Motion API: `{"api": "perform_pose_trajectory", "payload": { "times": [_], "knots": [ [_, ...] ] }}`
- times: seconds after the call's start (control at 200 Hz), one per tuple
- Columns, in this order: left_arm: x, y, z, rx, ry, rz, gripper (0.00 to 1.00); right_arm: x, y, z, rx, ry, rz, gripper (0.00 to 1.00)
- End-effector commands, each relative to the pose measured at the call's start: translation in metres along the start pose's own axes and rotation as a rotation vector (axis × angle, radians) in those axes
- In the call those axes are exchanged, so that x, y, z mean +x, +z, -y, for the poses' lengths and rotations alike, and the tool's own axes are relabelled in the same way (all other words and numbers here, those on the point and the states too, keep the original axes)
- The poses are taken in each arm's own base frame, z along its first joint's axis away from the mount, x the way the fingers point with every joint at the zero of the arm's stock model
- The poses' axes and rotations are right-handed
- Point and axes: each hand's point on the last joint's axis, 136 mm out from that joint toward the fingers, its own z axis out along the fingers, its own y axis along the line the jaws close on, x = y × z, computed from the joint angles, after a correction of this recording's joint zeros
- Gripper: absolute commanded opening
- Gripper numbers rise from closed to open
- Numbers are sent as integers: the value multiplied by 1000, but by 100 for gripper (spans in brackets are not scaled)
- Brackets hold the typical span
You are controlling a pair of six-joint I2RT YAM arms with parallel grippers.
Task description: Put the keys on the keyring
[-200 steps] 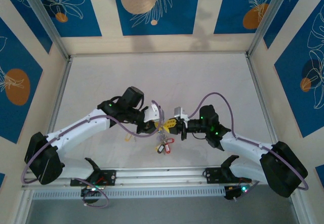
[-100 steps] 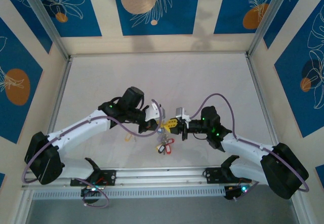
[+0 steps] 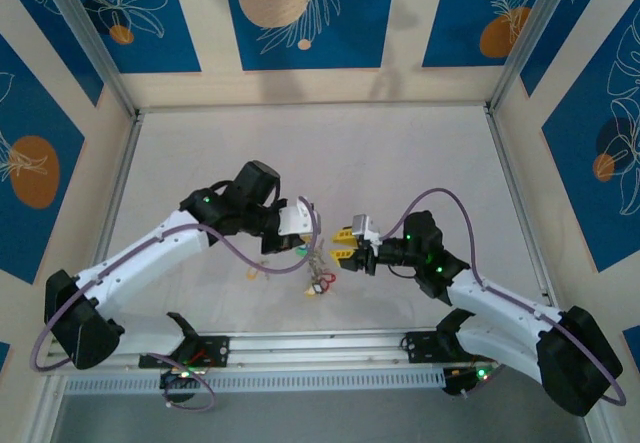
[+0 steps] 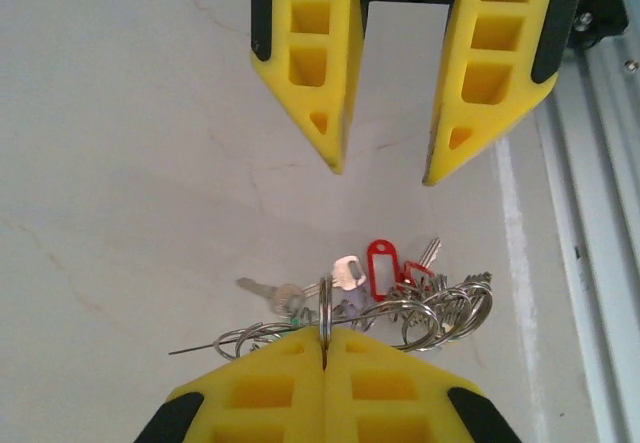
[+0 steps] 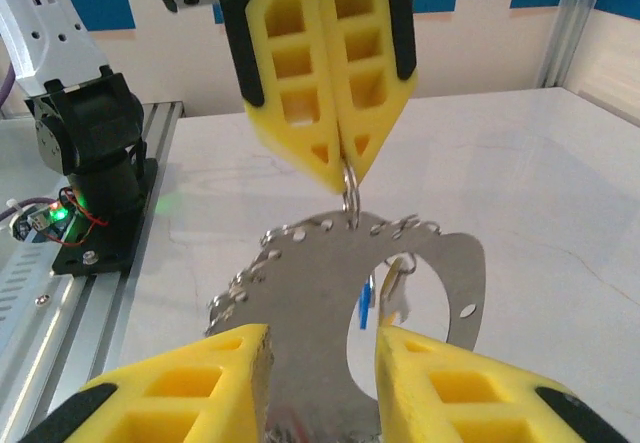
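Left gripper (image 4: pixel 325 335) is staying pinched shut on the keyring (image 5: pixel 300 293), its fingertips meeting on the top edge. The keyring is hanging straight down from them, low in the middle of the table (image 3: pixel 400 163), between the two arms. The keys (image 4: pixel 262 288) and a red tag (image 4: pixel 383 265) are dangling in a bunch off the small rings under it. I cannot tell if the lowest ones are touching the table.

Right gripper (image 5: pixel 320 343) is now standing open with a clear gap between its yellow fingers and nothing in it. It is facing the left gripper, just apart from the keyring.

Versus a second ago, the right gripper was closed and right up against the left one at the bunch. It is now opening. The left arm is pulling back and lifting. The bunch, which was hanging between the grippers with its red tags fanned out, is now looking tighter and sitting closer under the left fingers.
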Motion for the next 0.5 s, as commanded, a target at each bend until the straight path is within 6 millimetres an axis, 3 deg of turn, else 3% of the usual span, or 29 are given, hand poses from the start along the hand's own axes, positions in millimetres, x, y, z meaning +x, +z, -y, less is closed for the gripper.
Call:
{"api": "perform_pose_trajectory", "payload": {
  "times": [0.0,0.11,0.195,0.35,0.495],
  "knots": [
    [6,-14,-9,-62,65,-77,0,-6,2,2,0,-25,-11,35],
    [10,-25,-33,-196,28,-129,0,-8,9,-1,-17,-19,-15,36],
    [9,-41,-56,-284,-69,-120,0,-8,18,-15,-86,-39,-48,37],
    [18,-63,-97,-404,-146,-154,0,-1,30,-39,-205,-98,-83,51],
    [22,-91,-134,-510,-202,-157,0,13,47,-43,-247,-117,-118,50]
  ]
}}
